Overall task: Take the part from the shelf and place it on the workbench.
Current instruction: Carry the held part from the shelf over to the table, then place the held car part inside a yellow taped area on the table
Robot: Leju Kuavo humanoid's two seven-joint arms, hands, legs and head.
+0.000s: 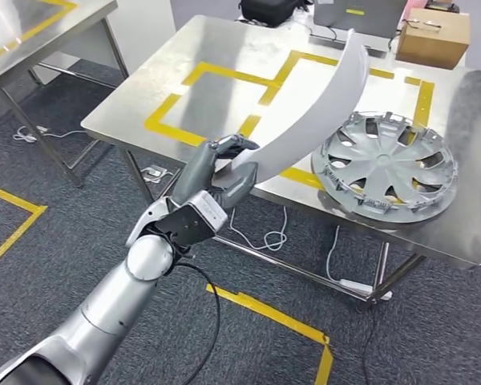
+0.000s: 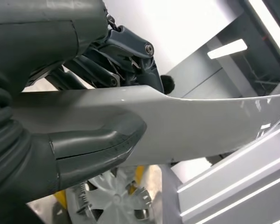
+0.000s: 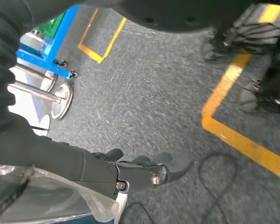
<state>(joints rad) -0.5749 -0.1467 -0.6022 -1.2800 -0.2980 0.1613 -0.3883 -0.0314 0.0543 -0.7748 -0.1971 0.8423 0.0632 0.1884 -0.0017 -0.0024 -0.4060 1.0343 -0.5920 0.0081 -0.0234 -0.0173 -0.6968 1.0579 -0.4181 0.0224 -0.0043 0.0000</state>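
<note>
My left hand (image 1: 216,180) grips one end of a long curved white part (image 1: 313,108), thumb below and fingers on top. The part arcs up and away over the steel workbench (image 1: 226,72), above its yellow-taped rectangle. In the left wrist view the same white part (image 2: 188,126) runs across the picture, pinched between the grey thumb (image 2: 96,149) and the darker fingers (image 2: 131,51). My right hand (image 3: 138,172) hangs over grey carpet with its fingers stretched out and nothing in them.
A silver wheel cover (image 1: 386,164) lies on the workbench's right side, to the right of the part's middle. A cardboard box (image 1: 431,36) and a dark bag (image 1: 265,10) sit at the far edge. A second steel table (image 1: 38,32) stands at the left. Cables trail on the carpet.
</note>
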